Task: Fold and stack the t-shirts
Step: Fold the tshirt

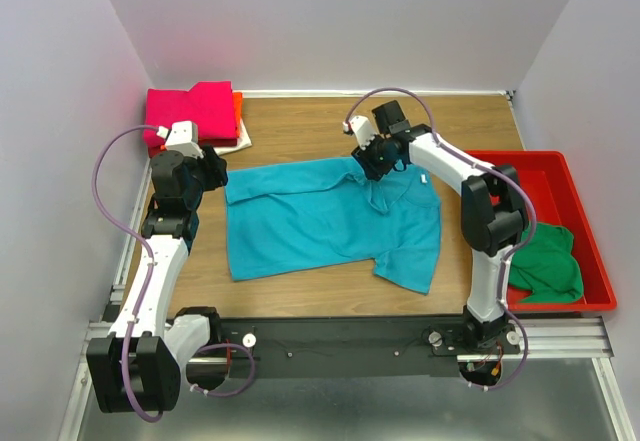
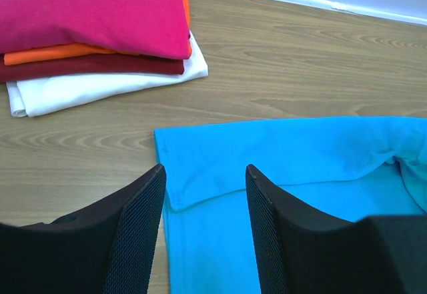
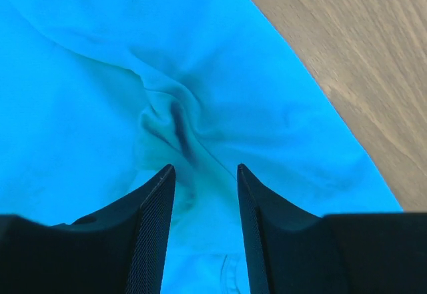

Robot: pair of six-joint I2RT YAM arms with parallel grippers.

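jaws on my right gripper [image 3: 205, 171] stand apart w/ nothing clamped btwn them; a pinched ridge of cloth sits just beyond the tips. jaws on my left gripper [image 2: 205, 174] are parted too, empty, over the shirt's corner. the teal t-shirt [image 1: 320, 221] lies spread on the table [image 1: 300, 126] in the middle of the top view. its lower right part is turned over at an angle, so prob mid-fold, not done. the folded stack [image 1: 195, 111], magenta on top w/ orange, dark red and cream under, sits upper left. i judge that's the drop spot, close to my left side. a green t-shirt [image 1: 545, 261] sits in the red tray [image 1: 550, 186] at right, prob next in line. pose: right arm reaches up then bends back left, wrist tipped down over the shirt's upper edge, centre-right of frame. left arm runs up the left side, wrist bent toward the shirt's upper left corner, well above the cloth.
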